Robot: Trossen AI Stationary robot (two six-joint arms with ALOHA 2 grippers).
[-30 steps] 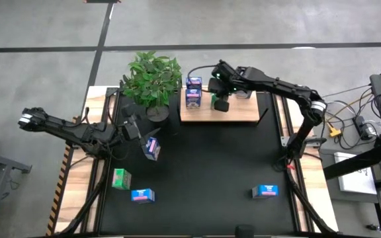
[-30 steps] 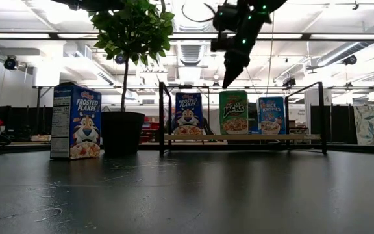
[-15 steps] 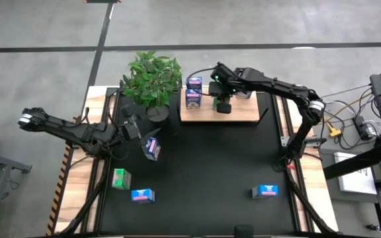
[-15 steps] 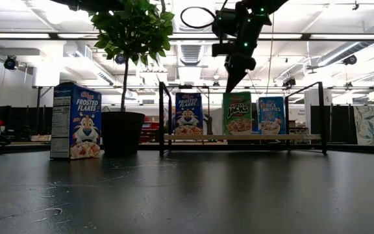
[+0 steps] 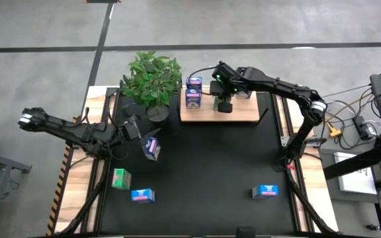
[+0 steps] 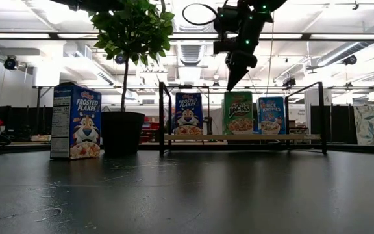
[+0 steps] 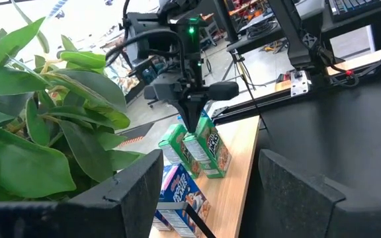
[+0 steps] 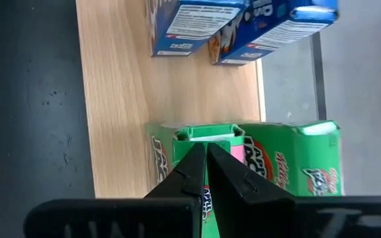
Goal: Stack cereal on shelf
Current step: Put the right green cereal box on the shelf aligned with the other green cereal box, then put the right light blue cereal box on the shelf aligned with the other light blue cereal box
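Note:
The wooden shelf (image 5: 238,114) stands at the far middle of the black mat. It bears dark blue cereal boxes (image 5: 193,98), green ones (image 8: 290,158) and a light blue one (image 6: 271,116). My right gripper (image 6: 230,86) is shut and points down, slanting, at the top of a green box (image 6: 239,114). My left gripper (image 5: 132,129) waits open and level at the mat's left, beside the plant. A dark blue box (image 5: 152,148) stands on its base on the mat just past it. My right gripper comes from above, slanting down, with its shut fingertips (image 8: 206,153) over the top flap (image 8: 207,134) of the upright green box on the shelf. The low view shows only a sliver between tip and box top, and I cannot tell whether they touch.
A leafy potted plant (image 5: 152,79) stands at the shelf's left end. On the near part of the mat lie a green box (image 5: 121,178) and two light blue boxes (image 5: 142,195) (image 5: 264,191). The mat's middle (image 5: 210,165) is bare.
The green box under my right gripper has slid a little along the shelf toward the table's right edge, closer to the light blue box, and stays upright. The gripper has stayed shut above it.

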